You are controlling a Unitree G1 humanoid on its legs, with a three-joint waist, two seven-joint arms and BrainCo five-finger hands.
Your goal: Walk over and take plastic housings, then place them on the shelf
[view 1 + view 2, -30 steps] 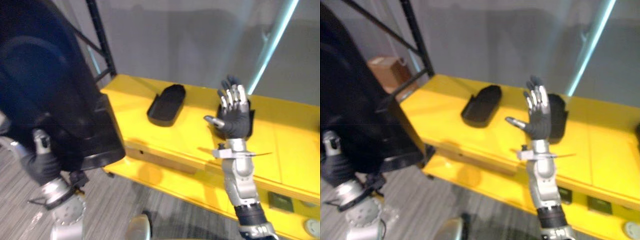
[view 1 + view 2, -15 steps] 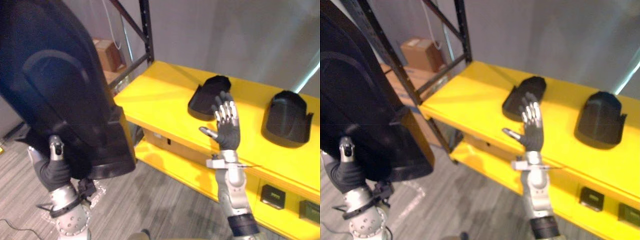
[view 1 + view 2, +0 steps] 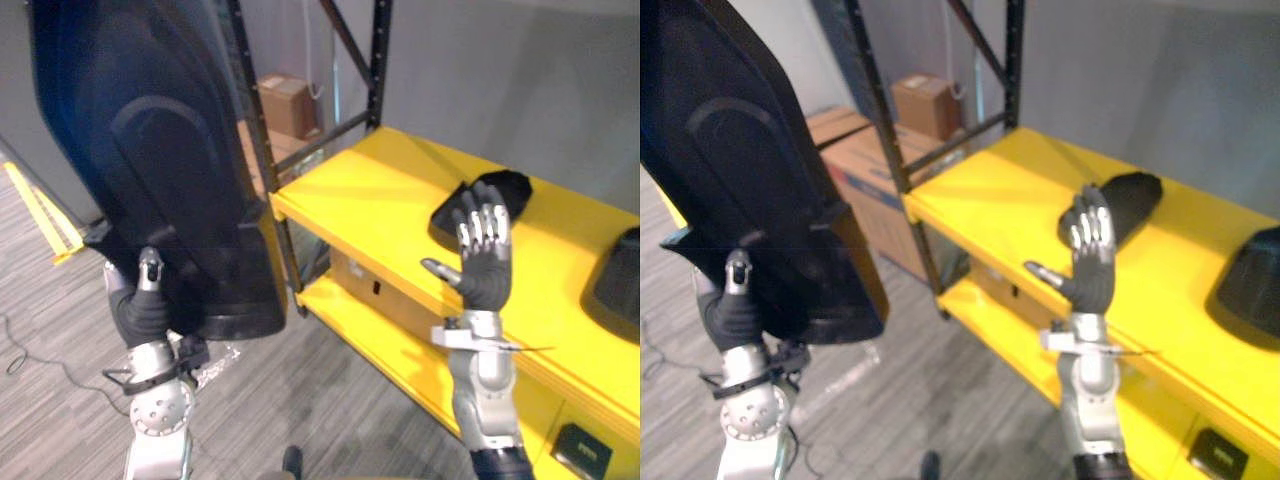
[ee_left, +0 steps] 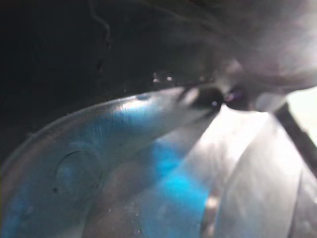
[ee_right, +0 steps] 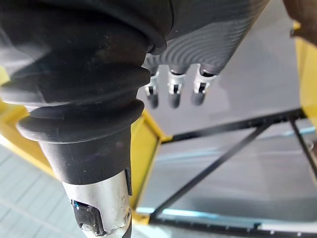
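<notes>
Two robot hands show from the head cameras. The left robot hand [image 3: 137,315] is low on the robot's left and grips a large black moulded plastic housing [image 3: 150,150] at its lower edge. Its thumb is pressed up against the housing's outer face, and the rest of the hand is behind the part. The housing stands upright off the floor, rising well above the hand, with an oval raised panel on the face turned toward the camera. The left wrist view looks into its dark inside.

The right robot hand [image 3: 485,275] is raised with its fingers straight and pointing up, thumb spread to the side. It holds nothing and touches nothing.

Just beyond it is a yellow shelf [image 3: 370,190] on a rack with black metal uprights [image 3: 378,60]. On the upper yellow board lies a smaller black plastic housing [image 3: 505,187], partly behind the raised fingers. Another dark housing [image 3: 620,285] sits farther right at the edge of the view, apart from the first. Brown cardboard boxes [image 3: 925,105] stand behind the rack, and grey striped carpet [image 3: 60,400] covers the floor.
</notes>
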